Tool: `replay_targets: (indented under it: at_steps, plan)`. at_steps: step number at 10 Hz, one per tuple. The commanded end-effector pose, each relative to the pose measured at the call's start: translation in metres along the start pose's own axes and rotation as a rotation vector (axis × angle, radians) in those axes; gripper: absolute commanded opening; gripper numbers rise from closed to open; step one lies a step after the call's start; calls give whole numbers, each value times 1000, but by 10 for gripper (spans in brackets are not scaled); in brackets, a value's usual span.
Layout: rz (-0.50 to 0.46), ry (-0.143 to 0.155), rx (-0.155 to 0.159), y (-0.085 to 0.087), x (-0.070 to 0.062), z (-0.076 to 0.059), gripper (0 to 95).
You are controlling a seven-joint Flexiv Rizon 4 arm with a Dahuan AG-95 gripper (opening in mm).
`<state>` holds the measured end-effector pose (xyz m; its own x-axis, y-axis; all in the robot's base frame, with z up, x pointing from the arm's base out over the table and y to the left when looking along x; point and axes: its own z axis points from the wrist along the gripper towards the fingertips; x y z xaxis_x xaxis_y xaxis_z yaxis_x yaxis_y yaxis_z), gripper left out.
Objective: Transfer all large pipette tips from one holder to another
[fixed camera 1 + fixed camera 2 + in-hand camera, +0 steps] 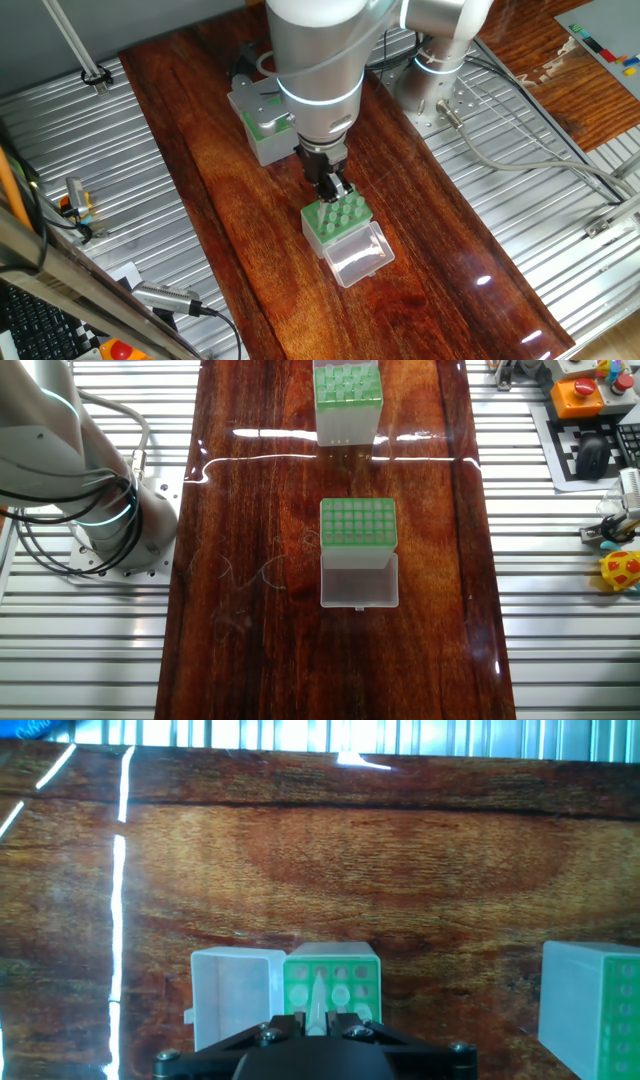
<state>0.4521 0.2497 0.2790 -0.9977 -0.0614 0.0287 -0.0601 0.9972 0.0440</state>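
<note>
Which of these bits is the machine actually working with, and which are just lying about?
In use: hand; pale translucent conical pipette tip it grips; clear-lidded box with green hole-grid top; grey-sided green-topped box.
Lying about: black keyboard; orange box with red button; yellow spotted object; grey cables.

Flexiv Rizon arm (318, 60): silver-grey rounded links | glowing pale-blue joint rings | black gripper (334, 186) with silver screws | base (110, 530) trailing black cables beside the wooden table (250, 640)
</note>
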Motion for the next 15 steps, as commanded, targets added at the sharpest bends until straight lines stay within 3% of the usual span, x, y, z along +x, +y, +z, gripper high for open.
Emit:
replay_targets:
  at_steps: [1, 5, 11, 15]
  plan:
    - [-5, 0, 1, 0, 0, -4, 0]
    - [-17, 0, 1, -1, 1, -16, 0]
    - [-33, 4, 6, 0, 1, -16, 0]
    - [-36, -12, 7, 0, 1, -16, 0]
